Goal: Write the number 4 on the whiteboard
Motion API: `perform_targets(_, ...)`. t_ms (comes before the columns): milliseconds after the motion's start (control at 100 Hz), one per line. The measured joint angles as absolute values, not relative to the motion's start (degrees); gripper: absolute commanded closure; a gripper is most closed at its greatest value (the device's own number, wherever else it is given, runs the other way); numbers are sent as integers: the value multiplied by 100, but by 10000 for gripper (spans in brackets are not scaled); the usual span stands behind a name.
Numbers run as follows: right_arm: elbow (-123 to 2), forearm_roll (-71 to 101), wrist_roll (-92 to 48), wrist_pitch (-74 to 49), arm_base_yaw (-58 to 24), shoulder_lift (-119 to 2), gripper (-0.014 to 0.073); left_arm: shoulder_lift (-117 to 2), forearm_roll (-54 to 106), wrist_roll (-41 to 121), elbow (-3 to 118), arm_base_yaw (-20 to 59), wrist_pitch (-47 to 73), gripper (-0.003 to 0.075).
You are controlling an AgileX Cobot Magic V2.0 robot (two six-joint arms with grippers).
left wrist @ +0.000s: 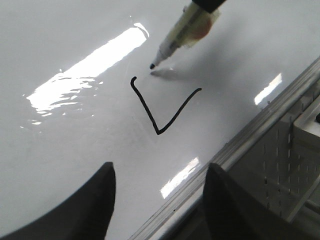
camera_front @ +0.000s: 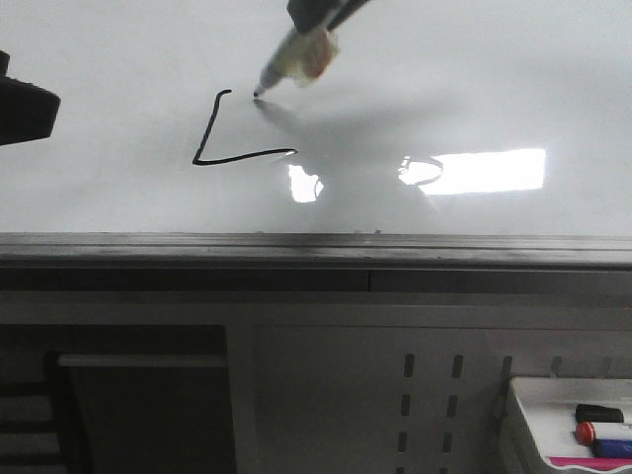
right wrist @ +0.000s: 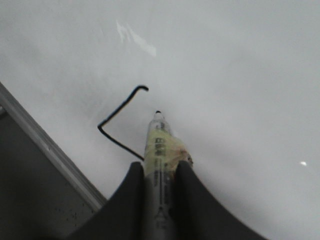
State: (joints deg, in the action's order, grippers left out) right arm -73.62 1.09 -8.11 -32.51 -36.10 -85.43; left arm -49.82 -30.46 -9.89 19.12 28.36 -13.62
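Two strokes of the number 4 (camera_front: 232, 133) lie on the whiteboard (camera_front: 118, 59), left of centre; the upright is left. The right gripper (right wrist: 159, 172), clamped on the marker (camera_front: 291, 61), holds its tip just right of the first stroke's far end. The left gripper (left wrist: 160, 200) gapes empty

We see the whiteboard (camera_front: 118, 197) as smooth and very glossy, mirroring bright lights in sharp patches. The black strokes of the unfinished number 4 (camera_front: 227, 143) look thin and matt against that sheen. Along the board's near edge runs a grey rail (camera_front: 316, 252) of dull, brushed-looking metal. Below it, a pale grey perforated panel (camera_front: 375, 395) has a flat matt finish. The marker (camera_front: 286, 61) has a smooth plastic barrel wrapped in yellowish tape. The fingers (left wrist: 75, 210) of the left claw and those of the right claw (right wrist: 159, 172) look like dark, matt plastic.
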Motion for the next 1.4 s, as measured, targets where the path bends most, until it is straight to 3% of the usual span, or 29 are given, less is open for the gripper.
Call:
perform_targets(270, -7107, 285, -811, -4091, -3918, -8622, 658, -4982, -3060, -989, 1912, 2836, -1362, 353)
perform_targets(500, -7081, 274, -811, -4051, -4148, -8539, 658, -5006, -3697, -999, 1912, 2836, -1476, 353)
perform_targets(1020, -7284, 262, -991, -4398, -5294, -8278, 658, -6125, -4506, -999, 1949, 3050, -2591, 356)
perform_targets(1090, -7284, 262, -991, -4398, -5318, -8278, 658, -6165, -4506, -999, 1949, 3050, -2632, 421)
perform_targets(1250, -7284, 262, -991, -4342, -5318, -8278, 658, -6282, -4520, -1035, 1949, 3055, -2695, 743)
perform_targets(1400, -7295, 238, -991, -4357, -5318, -8278, 658, -6344, -4609, -1049, 1949, 3055, -2762, 741)
